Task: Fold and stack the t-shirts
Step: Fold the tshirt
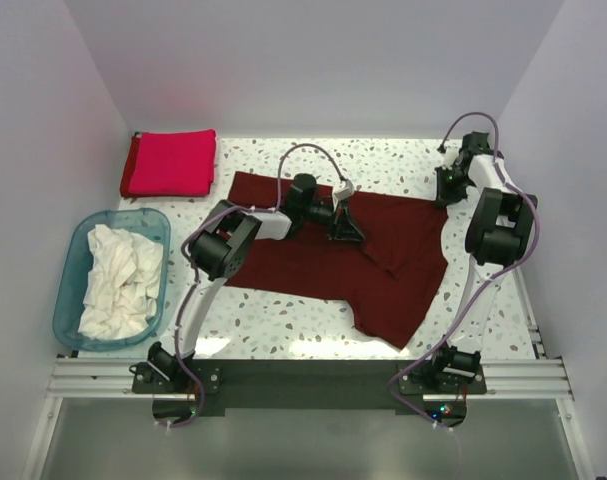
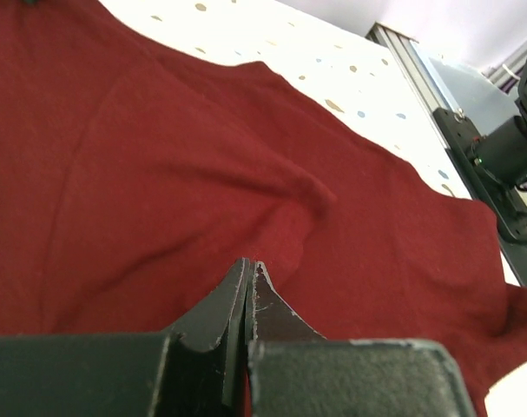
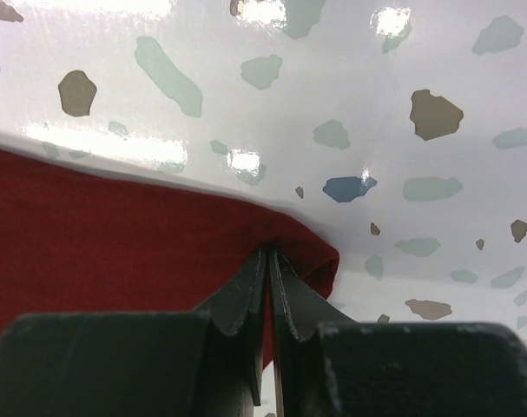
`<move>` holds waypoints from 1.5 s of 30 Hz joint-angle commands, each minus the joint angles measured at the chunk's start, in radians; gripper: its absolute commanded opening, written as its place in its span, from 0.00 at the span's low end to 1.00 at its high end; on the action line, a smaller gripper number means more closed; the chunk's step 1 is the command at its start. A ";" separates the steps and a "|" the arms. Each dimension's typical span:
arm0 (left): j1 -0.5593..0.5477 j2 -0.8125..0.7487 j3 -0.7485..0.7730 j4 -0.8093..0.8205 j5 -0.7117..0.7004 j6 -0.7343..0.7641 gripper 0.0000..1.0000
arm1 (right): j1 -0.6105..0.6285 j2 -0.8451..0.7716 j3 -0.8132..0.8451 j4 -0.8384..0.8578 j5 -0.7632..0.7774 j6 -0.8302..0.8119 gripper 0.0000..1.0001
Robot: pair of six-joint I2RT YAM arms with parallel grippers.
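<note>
- The maroon shirt [image 1: 313,270] lies spread across the middle of the overhead frame on the speckled table [image 1: 283,325], with one flap trailing toward the lower right.
- The left gripper [image 1: 345,230] sits on the shirt's upper middle. Its wrist view shows the jaws pressed together with a raised pucker of cloth running into the tips, so it appears to be pinching the fabric.
- The right gripper [image 1: 446,185] is at the shirt's upper right edge, its jaws closed on the corner of the hem.
- The step in hand looks like spreading the maroon shirt flat. To do it well, the right pinch should hold the corner down while the left pulls the cloth smooth and lets go, so nothing bunches.
- Only the overhead view shows the folded crimson shirt [image 1: 170,163] at upper left and the white shirts [image 1: 118,280] heaped in the blue tub [image 1: 71,250] at left.
- Only the wrist views show the grips. The right one shows the corner curled against bare table, and the left one shows the pucker at the tips.
</note>
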 commanded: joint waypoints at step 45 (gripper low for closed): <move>0.301 -0.639 -0.160 -1.020 -0.860 0.485 1.00 | 0.202 -0.152 0.135 0.144 0.169 -0.338 0.38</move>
